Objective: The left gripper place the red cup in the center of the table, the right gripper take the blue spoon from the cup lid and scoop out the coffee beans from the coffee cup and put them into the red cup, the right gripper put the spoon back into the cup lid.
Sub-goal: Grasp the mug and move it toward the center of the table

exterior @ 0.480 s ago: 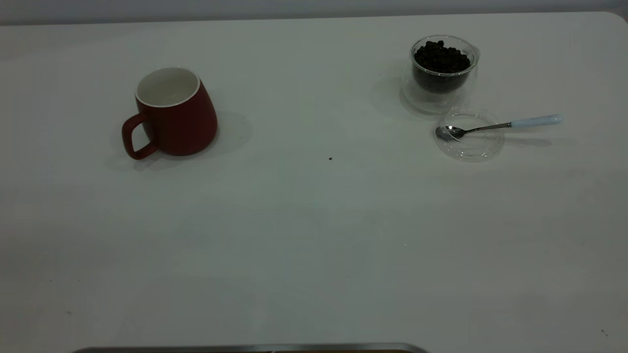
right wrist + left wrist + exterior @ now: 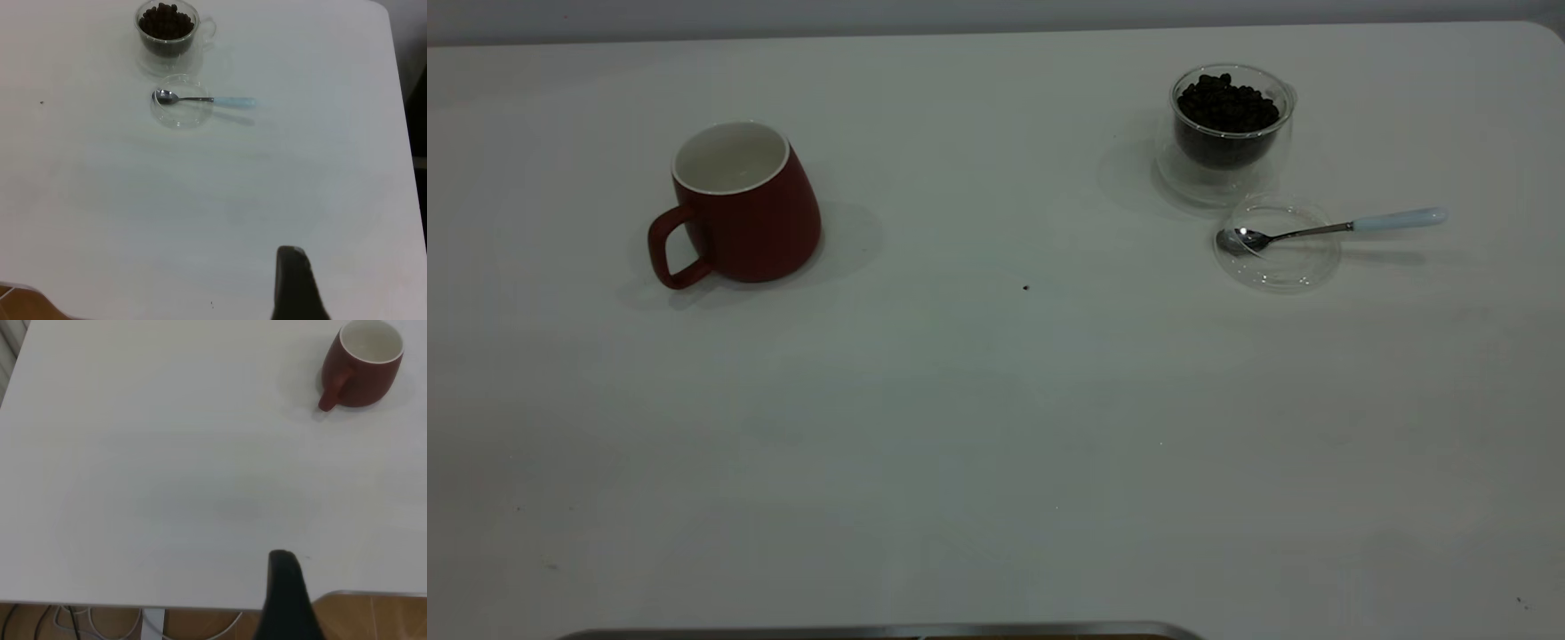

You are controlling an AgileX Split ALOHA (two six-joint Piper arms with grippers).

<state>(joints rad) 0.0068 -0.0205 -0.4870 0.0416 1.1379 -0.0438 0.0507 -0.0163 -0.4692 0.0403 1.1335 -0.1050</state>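
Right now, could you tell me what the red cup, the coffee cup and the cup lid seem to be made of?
Red cup: probably ceramic, matte red outside, white inside.
Coffee cup: clear glass, seemingly double-walled; beans show through.
Cup lid: transparent, glass or plastic, cannot tell.

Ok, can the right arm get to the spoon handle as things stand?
Probably yes. The spoon lies with its bowl in the cup lid and its blue handle jutting off the rim, away from the coffee cup, with only bare table between.
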